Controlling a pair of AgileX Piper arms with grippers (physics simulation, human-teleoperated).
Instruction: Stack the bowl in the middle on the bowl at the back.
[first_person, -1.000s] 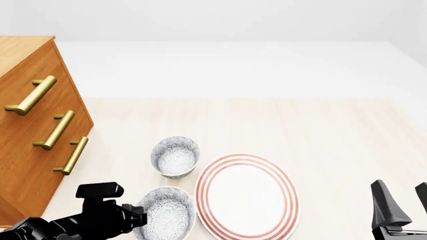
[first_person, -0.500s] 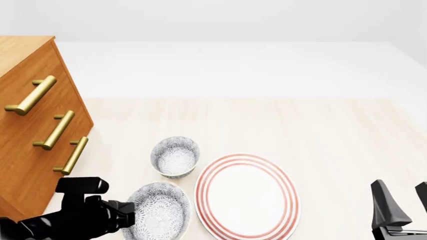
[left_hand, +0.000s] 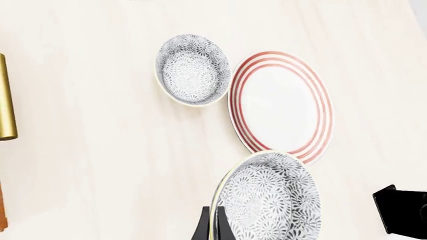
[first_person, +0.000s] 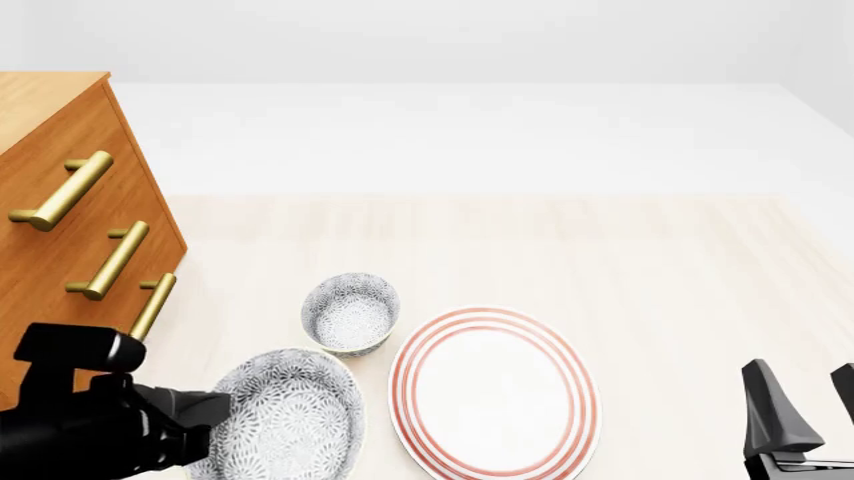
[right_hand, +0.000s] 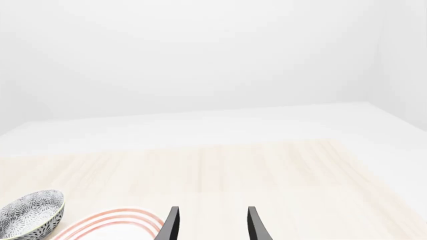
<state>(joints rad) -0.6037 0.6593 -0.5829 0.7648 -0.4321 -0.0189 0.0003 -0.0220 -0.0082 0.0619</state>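
My left hand (first_person: 214, 425) is clamped on the rim of the bowl in the middle (first_person: 284, 420), one finger (left_hand: 215, 224) showing against the outside of its wall in the left wrist view, and the bowl is tilted so its patterned inside faces up and toward the plate. In the front view it sits at the near left of the counter (first_person: 601, 260); I cannot tell whether its base touches the wood. The bowl at the back (first_person: 351, 312) stands upright just beyond it, a little to the right, and the two are close but apart. The large white plate with red rings (first_person: 494, 392) lies flat to the right of both bowls, its rim just beside the back bowl's rim and near the edge of the bowl I hold. In the left wrist view the held bowl overlaps the plate's rim, though I cannot tell whether they touch. To my left stands the wooden drawer unit (first_person: 60, 250) with three brass handles (first_person: 104, 262), its lowest handle near the back bowl and close over my arm. My right hand (right_hand: 211, 225) hangs well apart at the counter's near right corner, fingers spread and holding nothing, and the stretch of counter ahead of it is bare wood with only the back bowl and the plate's edge at the side of its view.
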